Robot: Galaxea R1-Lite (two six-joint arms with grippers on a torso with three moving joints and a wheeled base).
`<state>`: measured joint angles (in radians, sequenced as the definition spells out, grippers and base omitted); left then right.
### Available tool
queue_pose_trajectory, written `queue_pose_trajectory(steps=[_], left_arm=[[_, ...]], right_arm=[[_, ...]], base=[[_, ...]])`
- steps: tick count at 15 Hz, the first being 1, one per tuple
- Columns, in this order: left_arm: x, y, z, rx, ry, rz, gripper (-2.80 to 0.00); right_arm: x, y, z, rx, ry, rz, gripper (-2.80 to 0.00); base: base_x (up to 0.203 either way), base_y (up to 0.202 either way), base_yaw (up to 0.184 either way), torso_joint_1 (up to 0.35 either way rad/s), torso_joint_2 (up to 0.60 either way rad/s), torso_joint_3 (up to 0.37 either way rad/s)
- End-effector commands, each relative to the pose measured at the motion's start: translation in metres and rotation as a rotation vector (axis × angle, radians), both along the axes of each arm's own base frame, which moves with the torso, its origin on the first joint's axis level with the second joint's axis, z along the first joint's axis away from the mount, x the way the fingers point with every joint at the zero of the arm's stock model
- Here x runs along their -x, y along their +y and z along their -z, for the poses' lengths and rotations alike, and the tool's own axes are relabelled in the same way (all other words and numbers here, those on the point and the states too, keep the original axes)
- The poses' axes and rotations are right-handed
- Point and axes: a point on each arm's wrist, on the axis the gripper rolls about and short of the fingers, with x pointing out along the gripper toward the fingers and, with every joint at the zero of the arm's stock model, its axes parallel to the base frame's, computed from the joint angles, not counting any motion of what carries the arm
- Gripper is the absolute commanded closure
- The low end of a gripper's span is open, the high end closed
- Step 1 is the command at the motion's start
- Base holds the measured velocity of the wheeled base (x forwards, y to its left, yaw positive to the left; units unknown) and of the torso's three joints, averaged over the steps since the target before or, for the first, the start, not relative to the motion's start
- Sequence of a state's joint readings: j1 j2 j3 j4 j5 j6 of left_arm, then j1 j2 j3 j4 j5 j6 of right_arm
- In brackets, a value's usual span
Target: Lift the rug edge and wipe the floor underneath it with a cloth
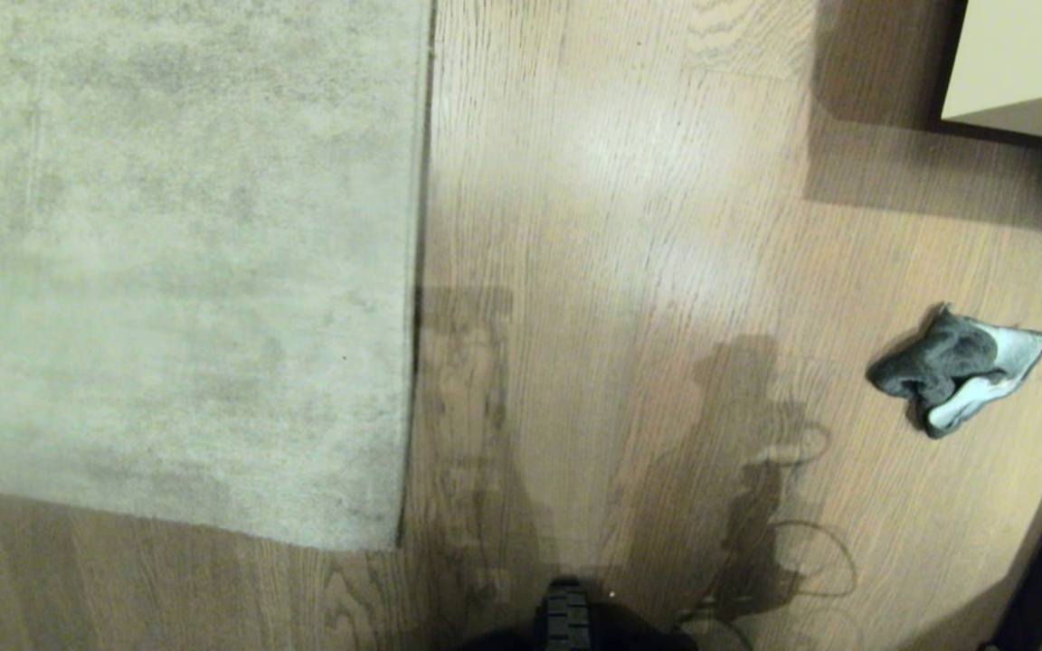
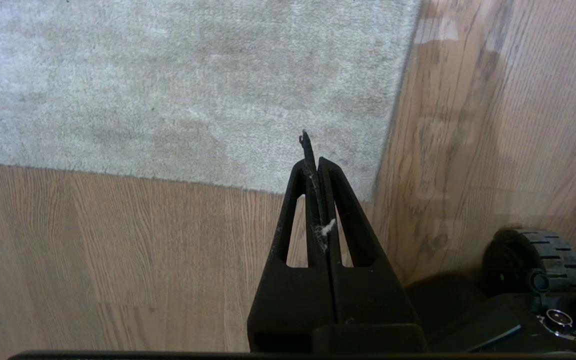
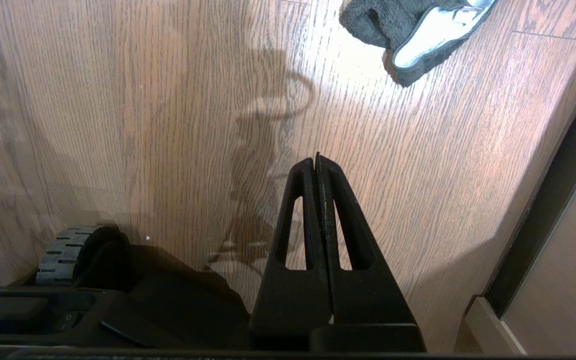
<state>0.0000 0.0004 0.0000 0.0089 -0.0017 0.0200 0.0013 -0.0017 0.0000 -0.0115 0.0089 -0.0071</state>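
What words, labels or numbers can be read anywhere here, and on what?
None: no readable text shows in any view.
The rug, the floor and the cloth are bare of print.
The robot's black base shows a switch and a connector, no legible markings.

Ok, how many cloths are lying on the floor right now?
1. The cloth lies crumpled on the bare floor at the robot's right, well apart from the rug edge. The rug could hide another beneath it.

head looks down; wrists share the floor (image 1: 629,226).
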Motion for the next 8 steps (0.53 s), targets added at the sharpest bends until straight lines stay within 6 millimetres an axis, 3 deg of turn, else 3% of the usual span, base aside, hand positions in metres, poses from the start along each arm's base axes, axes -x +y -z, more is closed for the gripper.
queue_pose_trajectory(steps=[1, 8], left_arm=[[-0.0001, 0.0, 0.0, 0.0, 0.001, 0.0, 0.0], [-0.0001, -0.0002, -0.0001, -0.003, 0.001, 0.009, 0.0]], right_arm=[[-0.0002, 0.0, -0.0002, 0.001, 0.002, -0.001, 0.0], [-0.0001, 0.0, -0.0001, 0.001, 0.001, -0.001, 0.0]], base=[[0.0, 0.0, 0.0, 0.0, 0.0, 0.0], [0.0, 0.0, 0.0, 0.0, 0.0, 0.0]])
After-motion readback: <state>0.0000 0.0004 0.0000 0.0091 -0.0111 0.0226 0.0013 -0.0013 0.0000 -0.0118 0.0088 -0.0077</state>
